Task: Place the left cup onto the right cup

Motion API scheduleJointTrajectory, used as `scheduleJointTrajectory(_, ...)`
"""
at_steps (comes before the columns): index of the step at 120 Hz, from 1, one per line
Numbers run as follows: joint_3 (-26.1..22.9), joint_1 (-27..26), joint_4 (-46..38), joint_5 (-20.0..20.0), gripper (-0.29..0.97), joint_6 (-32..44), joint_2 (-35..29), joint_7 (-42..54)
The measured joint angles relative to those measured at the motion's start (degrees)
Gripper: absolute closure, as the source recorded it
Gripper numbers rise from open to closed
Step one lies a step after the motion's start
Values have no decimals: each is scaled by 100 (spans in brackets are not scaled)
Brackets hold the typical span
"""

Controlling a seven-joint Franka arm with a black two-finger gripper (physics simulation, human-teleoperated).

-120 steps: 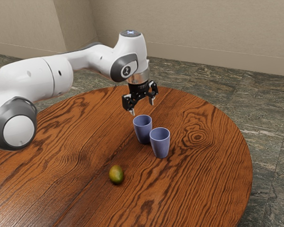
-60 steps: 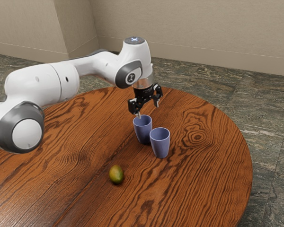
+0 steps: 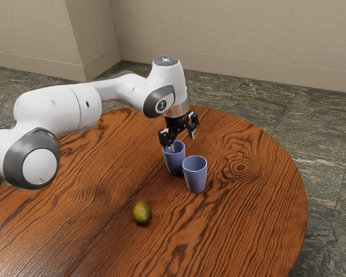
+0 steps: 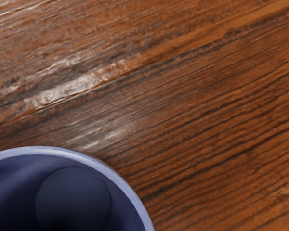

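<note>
Table (image 3: 92, 184) showing reddish-brown wood, dark grain streaking across it, a ringed knot pattern swirling to the exterior view's right of the left cup (image 3: 174, 159). Left cup reading periwinkle outside; in the wrist view its inside going dark navy under a pale lilac rim. Right cup (image 3: 195, 174), just beside the left cup, wearing the same periwinkle. Lime (image 3: 141, 212), nearer the camera than the left cup, looking yellow-green. Gripper (image 3: 180, 141) over the left cup showing black; arm (image 3: 57, 109) gleaming white with grey joint caps. Floor (image 3: 311, 115) running grey-green, marbled.
</note>
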Motion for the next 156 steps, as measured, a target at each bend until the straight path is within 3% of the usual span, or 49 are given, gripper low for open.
scheduleJointTrajectory(49,3,-7,-8,-6,52,105,48,-56)
scheduleJointTrajectory(74,11,-9,-11,-25,69,120,68,-77)
scheduleJointTrajectory(106,12,-8,-25,-47,79,107,73,-123)
scheduleJointTrajectory(156,38,-22,-92,-60,78,57,-251,-179)
